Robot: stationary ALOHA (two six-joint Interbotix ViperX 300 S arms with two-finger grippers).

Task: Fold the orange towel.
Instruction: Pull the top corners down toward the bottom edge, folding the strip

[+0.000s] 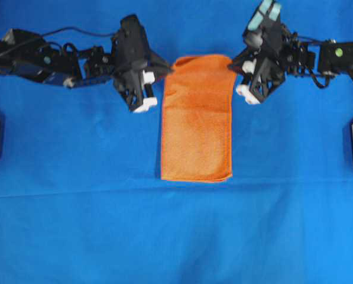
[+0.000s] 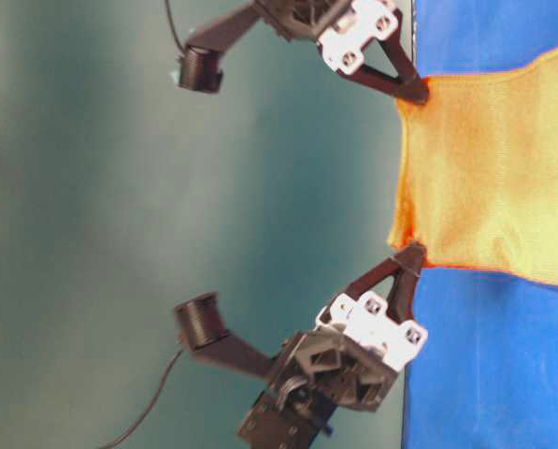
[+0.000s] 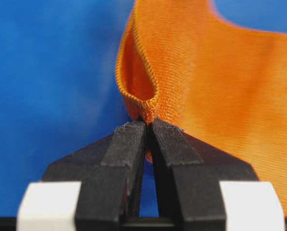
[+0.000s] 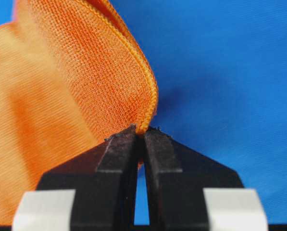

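The orange towel (image 1: pixel 197 118) lies as a long narrow strip on the large blue cloth (image 1: pixel 75 225) that covers the table, a little toward its far edge and about midway between its left and right sides, and its far end is lifted off the surface. The left gripper (image 1: pixel 168 69) has its black fingers pinched together on the far left corner, and the right gripper (image 1: pixel 232 62) is clamped the same way on the far right corner; both wrist views show the stitched hem bunched right at the fingertips. It looks a light, limp thing: the fuzzy microfibre curls into a soft loop beside the left grip and sags between the two holds instead of keeping flat. I would judge it grippy rather than slippery, and in no way fragile, though it will drape and drag wherever it is not supported. The corners, on the hem, seem the right place to hold it, since the weave there is doubled and firmer.
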